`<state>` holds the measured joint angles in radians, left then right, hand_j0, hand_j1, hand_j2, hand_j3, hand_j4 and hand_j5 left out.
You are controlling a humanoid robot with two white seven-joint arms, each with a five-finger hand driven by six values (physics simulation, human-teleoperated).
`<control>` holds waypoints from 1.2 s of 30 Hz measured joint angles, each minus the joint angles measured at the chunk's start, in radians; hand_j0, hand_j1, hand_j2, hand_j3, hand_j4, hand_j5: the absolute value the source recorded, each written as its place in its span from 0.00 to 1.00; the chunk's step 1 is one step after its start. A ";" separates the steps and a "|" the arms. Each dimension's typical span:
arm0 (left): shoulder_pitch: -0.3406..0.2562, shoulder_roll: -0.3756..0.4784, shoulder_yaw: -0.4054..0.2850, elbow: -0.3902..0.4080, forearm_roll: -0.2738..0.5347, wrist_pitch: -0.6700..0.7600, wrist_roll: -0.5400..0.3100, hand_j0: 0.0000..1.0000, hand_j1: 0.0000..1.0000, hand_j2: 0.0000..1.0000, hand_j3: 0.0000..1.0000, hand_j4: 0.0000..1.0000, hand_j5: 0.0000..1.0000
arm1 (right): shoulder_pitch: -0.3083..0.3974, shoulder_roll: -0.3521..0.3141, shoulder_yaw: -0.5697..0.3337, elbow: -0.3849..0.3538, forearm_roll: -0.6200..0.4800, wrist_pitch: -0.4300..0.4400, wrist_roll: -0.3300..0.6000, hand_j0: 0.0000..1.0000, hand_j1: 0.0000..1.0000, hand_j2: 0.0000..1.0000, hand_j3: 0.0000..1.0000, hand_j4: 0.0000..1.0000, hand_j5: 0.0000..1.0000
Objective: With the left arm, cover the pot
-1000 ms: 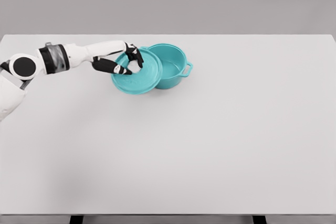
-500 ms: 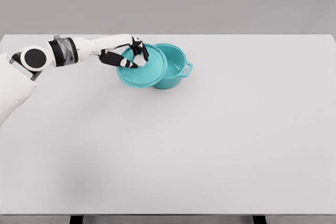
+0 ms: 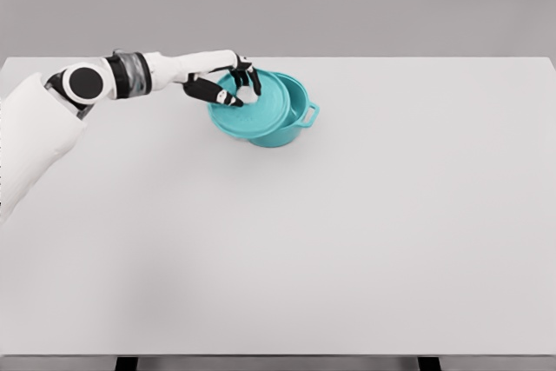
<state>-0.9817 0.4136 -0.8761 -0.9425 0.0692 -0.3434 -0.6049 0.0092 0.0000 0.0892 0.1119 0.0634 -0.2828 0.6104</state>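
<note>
Head view: the left hand (image 3: 233,84) grips the teal lid (image 3: 252,104) by its centre knob, fingers curled around it. The lid hangs tilted over the near-left rim of the teal pot (image 3: 288,110), covering most of the opening, on the far part of the white table (image 3: 347,232). The lid looks rigid, smooth and fairly light; the central knob seems the surest hold. The right arm is out of view.
</note>
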 measured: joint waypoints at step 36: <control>-0.069 -0.118 -0.024 0.150 -0.009 -0.003 0.001 0.49 0.49 0.49 0.49 0.49 0.49 | 0.000 0.000 0.000 0.000 0.000 0.000 0.000 1.00 1.00 1.00 1.00 1.00 1.00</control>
<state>-1.0508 0.2957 -0.8999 -0.7926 0.0601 -0.3463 -0.6035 0.0092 0.0000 0.0891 0.1120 0.0634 -0.2827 0.6104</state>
